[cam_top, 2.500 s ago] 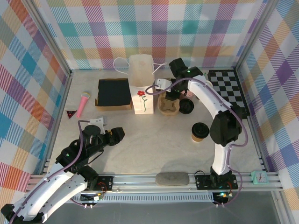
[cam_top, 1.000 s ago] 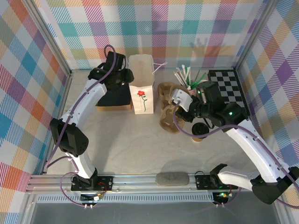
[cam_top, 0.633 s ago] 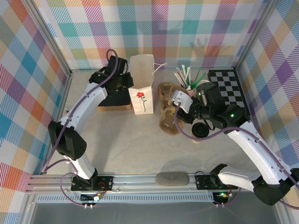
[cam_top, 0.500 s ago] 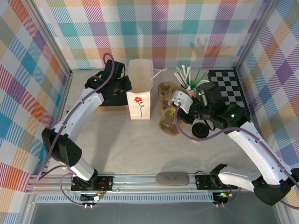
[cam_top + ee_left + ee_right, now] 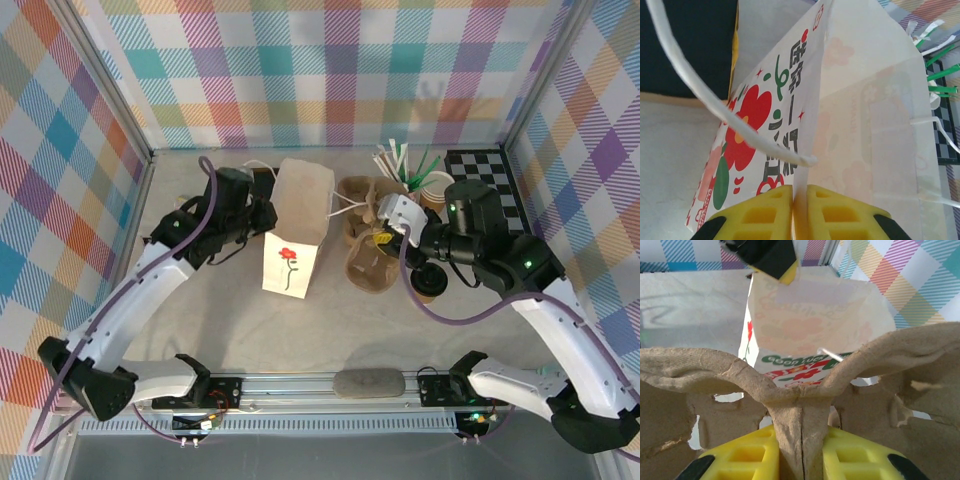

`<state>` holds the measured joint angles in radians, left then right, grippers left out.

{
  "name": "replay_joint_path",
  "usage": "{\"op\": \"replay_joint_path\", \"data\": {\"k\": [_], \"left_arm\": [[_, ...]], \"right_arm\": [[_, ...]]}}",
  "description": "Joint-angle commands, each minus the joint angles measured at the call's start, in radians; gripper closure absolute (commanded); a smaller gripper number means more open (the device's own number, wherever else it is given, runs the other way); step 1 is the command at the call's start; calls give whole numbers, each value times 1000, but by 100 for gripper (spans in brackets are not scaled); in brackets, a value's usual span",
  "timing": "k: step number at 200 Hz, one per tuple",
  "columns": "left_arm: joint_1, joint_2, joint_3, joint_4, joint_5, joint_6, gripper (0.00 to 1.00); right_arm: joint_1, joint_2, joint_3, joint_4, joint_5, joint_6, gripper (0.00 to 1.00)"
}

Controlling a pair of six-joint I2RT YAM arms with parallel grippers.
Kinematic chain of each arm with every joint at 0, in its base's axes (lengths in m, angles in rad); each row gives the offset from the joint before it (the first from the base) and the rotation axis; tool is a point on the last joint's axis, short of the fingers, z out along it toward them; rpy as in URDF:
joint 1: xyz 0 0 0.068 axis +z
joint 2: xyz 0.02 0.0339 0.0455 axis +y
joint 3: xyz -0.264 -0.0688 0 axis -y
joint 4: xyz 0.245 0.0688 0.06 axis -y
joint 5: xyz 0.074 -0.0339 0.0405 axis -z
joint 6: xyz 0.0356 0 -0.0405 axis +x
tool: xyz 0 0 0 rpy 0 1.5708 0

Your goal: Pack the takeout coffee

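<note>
The takeout coffee (image 5: 428, 284), a cup with a black lid, stands on the table, partly hidden under my right arm. A white paper bag (image 5: 291, 232) with a red flower print stands tilted at centre. My left gripper (image 5: 262, 216) is shut on the bag's left rim; in the left wrist view the yellow fingers (image 5: 772, 210) pinch the paper edge of the bag (image 5: 860, 100) below its handle cord. My right gripper (image 5: 386, 233) is shut on the middle ridge of a brown pulp cup carrier (image 5: 362, 238). In the right wrist view the carrier (image 5: 740, 375) is in front of the bag (image 5: 810, 320).
A cup of green and white straws (image 5: 408, 168) stands behind the carrier. A checkerboard mat (image 5: 492, 186) lies at the back right. A black tray (image 5: 685, 45) sits to the left of the bag. Plaid walls enclose the table on three sides.
My left gripper has closed on the bag's rim and pulled the bag forward and to the left, tilting it. The right arm has shifted slightly with the carrier.
</note>
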<state>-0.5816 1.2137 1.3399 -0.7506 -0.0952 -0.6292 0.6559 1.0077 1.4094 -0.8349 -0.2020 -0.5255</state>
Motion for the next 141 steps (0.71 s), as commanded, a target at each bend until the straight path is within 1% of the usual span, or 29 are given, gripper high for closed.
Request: {"op": "replay_joint_path", "data": {"k": [1,36,54,74,102,119,126,141], "left_arm": [[-45,-66,-48,13,-66,-86,85],[-123,-125,-128,49,-82,-192,84],[-175,-147,-145,52,-119,-240,83],[-223,-158,-164,66,-136,-269,81],[-254,-165,-191,72,-129,-291,78],[-265,-185,-206,64,-140,-293,71],[-268,-195,-206,53,-148,-288,65],[-271,-214,-194,13,-177,-263,49]], "right_arm": [[7,-15,54,-2,-51,24,78],[7,6,106,-9,-79,31,78],[7,15,129,-9,-92,35,79],[6,27,151,-6,-107,35,79],[7,53,182,-14,-127,34,79],[8,66,195,-17,-141,26,79],[8,72,199,-19,-148,22,79],[9,88,212,-23,-168,7,78]]}}
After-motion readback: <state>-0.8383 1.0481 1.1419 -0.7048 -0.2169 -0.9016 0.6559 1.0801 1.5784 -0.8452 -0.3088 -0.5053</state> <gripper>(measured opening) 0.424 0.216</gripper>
